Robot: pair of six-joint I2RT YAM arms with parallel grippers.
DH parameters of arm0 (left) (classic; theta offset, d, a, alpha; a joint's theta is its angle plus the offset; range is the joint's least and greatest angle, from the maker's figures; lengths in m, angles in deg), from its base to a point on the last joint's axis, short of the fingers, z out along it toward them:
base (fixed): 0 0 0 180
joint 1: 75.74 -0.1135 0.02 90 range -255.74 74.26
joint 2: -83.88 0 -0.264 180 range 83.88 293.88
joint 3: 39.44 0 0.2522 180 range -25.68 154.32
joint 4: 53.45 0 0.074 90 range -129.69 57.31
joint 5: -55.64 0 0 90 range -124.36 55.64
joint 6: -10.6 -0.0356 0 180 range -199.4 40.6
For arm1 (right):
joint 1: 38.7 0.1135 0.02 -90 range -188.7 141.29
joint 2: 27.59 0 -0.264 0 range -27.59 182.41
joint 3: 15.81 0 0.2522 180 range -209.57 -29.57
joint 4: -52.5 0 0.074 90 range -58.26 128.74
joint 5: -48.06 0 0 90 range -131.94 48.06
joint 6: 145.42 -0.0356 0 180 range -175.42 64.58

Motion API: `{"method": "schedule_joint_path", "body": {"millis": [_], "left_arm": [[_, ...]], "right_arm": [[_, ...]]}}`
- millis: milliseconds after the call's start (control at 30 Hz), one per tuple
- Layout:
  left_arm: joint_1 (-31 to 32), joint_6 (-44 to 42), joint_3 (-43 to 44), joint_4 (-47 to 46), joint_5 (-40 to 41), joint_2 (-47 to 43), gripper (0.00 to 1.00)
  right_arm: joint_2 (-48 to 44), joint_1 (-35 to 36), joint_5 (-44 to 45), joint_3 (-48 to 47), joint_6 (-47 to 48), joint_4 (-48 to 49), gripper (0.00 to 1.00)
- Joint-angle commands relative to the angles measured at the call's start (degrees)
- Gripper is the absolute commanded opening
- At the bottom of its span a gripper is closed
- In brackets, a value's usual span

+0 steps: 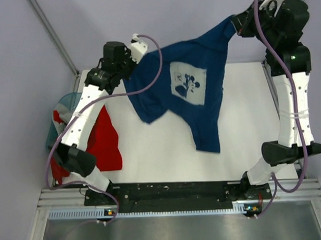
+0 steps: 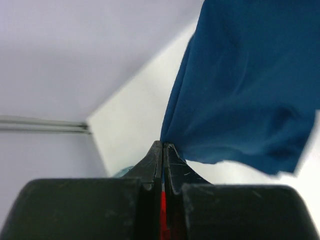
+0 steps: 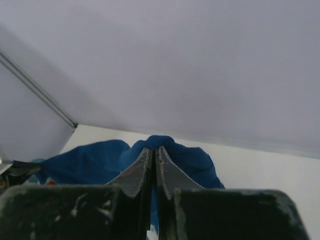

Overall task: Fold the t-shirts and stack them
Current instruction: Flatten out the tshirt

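Navy t-shirt (image 1: pixel 172 90) pinched between fingers (image 2: pixel 154 162) (both pairs).

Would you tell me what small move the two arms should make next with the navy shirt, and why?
Probably lower both arms together and lay the navy shirt flat on the table. The left fingers and right fingers are shut on it, and it hangs spread between them above the white surface.

Probably a robot lab: plain lilac walls (image 1: pixel 21 61), aluminium framing (image 1: pixel 60 199).
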Motion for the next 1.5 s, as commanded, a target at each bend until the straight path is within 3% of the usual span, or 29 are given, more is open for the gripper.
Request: {"method": "schedule_joint_path", "body": {"millis": [0,100,200,267,400,467,500,600,900,1267,1467], "left_arm": [[0.7,-6.2,-2.0,-12.2,11.6,-10.4,0.00],[0.7,-9.8,-12.0,-19.0,13.4,-16.7,0.00],[0.7,-10.9,-18.6,-14.3,8.8,-19.8,0.00],[0.8,-12.3,-24.4,-9.1,3.0,-20.9,0.00],[2.8,-23.1,-36.3,9.7,-19.3,-21.3,0.00],[5.3,-26.5,-42.5,14.5,-21.6,-21.0,0.29],[6.7,-26.5,-45.2,15.2,-20.6,-20.9,0.38],[7.9,-22.4,-49.2,10.6,-15.5,-20.9,0.44],[6.9,-14.2,-49.6,-2.1,-6.0,-16.6,0.40],[3.3,-8.9,-41.5,-6.1,-6.9,-0.5,0.34],[2.8,-8.5,-39.4,-2.4,-11.0,4.9,0.29]], "right_arm": [[-6.0,-0.8,-1.6,1.2,1.2,2.8,0.00],[-12.8,-0.8,-0.4,14.9,3.7,3.0,0.00],[-19.5,-0.9,0.5,31.7,4.2,3.6,0.00],[-23.7,-0.8,1.0,42.8,2.9,4.8,0.00],[-27.3,-0.8,-1.2,61.3,-1.7,8.0,0.00],[-26.2,-0.6,-4.8,68.4,-3.0,9.7,0.00],[-25.3,-0.8,-5.6,70.6,-3.3,10.0,0.00],[-23.1,-0.8,-4.6,74.0,-3.5,10.2,0.00],[-22.5,-0.9,1.6,74.1,-3.0,10.8,0.00],[-22.5,-0.9,1.8,73.7,-2.4,10.7,0.00],[-22.7,-0.8,2.4,73.8,-2.2,10.7,0.00]]}}
